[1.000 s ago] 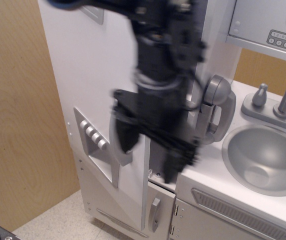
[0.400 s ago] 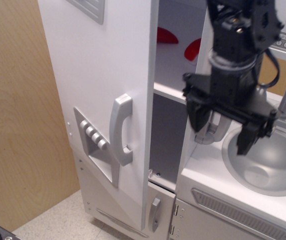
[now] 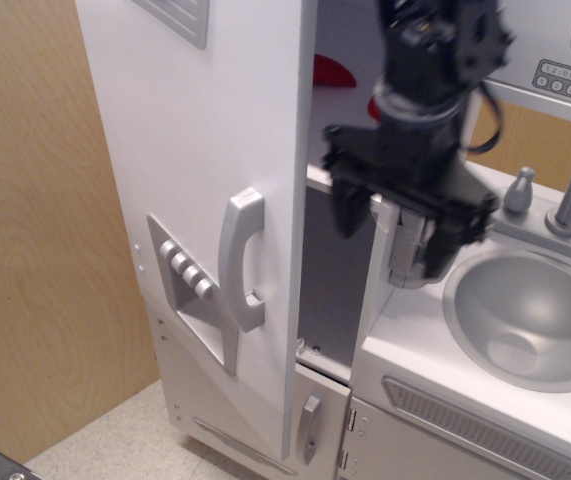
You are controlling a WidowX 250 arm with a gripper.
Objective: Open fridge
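observation.image: fridge (image 3: 195,180) at left, its big door swung ajar, handle (image 3: 242,258) free, shelf and red items visible inside. Gripper (image 3: 397,222) hangs spread wide and empty in the gap. Task looks mostly done; maybe wider swing left.

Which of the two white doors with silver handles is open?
The tall fridge door with the long handle stands ajar; the short door below is shut.

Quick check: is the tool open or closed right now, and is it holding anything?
Tool: open, fingers spread apart, holding nothing; it hangs in front of the gap of the tall white fridge cabinet, whose door stands ajar, clear of the long silver handle.
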